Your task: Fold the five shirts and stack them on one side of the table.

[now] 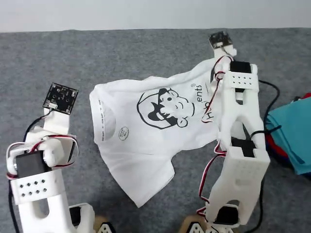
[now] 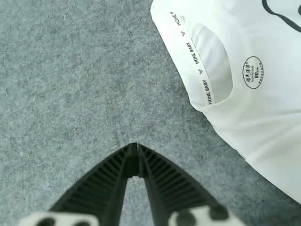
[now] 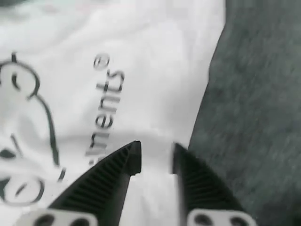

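Nearest the arm bases, the left gripper (image 2: 136, 151) hung over bare grey desk (image 2: 70, 70). Its wrist camera showed the black ribbed fingers (image 2: 108, 179) pressed together at the tips with nothing between them. The same view caught the collar (image 2: 207, 61) of the white shirt (image 2: 263, 117) close up, with printed tape along the neckline and a round label beside it. From above, these were small marks at the shirt's left end.

The high view gave the whole garment. The white shirt (image 1: 146, 141) lay spread near the middle of the desk (image 1: 58, 53), collar towards the left arm. A black cartoon print (image 1: 163, 108) faced up and one sleeve (image 1: 143, 184) trailed towards the bases. The right arm stretched out over the shirt's right side.

The right wrist camera looked down on the lettering (image 3: 106, 101) and the hem. The right gripper (image 3: 156, 157) had its fingers (image 3: 117, 169) a narrow gap apart just over the white cloth near its edge. No cloth was pinched between them.

At the right edge, a teal shirt (image 1: 296, 128) lay over a red cloth (image 1: 278, 143), apart from the white one.

The desk was covered in coarse grey felt-like fabric. Beyond its far edge ran a plain pale wall (image 1: 146, 14).
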Motion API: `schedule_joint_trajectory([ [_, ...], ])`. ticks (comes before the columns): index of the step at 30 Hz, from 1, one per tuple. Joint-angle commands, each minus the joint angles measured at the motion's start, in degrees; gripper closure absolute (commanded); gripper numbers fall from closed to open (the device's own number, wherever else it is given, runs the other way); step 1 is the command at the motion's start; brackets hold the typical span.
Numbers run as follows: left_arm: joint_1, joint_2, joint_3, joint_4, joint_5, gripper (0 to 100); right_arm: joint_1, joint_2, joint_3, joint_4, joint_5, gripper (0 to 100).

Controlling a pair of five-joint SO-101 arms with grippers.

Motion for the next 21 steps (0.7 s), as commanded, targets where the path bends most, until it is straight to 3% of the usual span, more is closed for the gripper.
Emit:
schedule_joint_trajectory([
  [1,-0.3,-1.1,1.4,-1.3,-0.2,100,-0.2,-2.2,-3.0,-8.3,0.9,72.1],
  [8,-0.3,-1.5,4.7,-1.2,-0.2,100,-0.1,6.9,-3.0,-18.5,1.1,72.2],
  [15,-0.4,-1.5,4.9,-1.0,-0.2,100,-0.2,14.7,-3.1,-20.0,1.1,72.3],
  [21,-0.4,-1.5,4.9,-1.0,-0.2,100,-0.1,17.8,-3.1,-18.1,3.6,83.4],
])
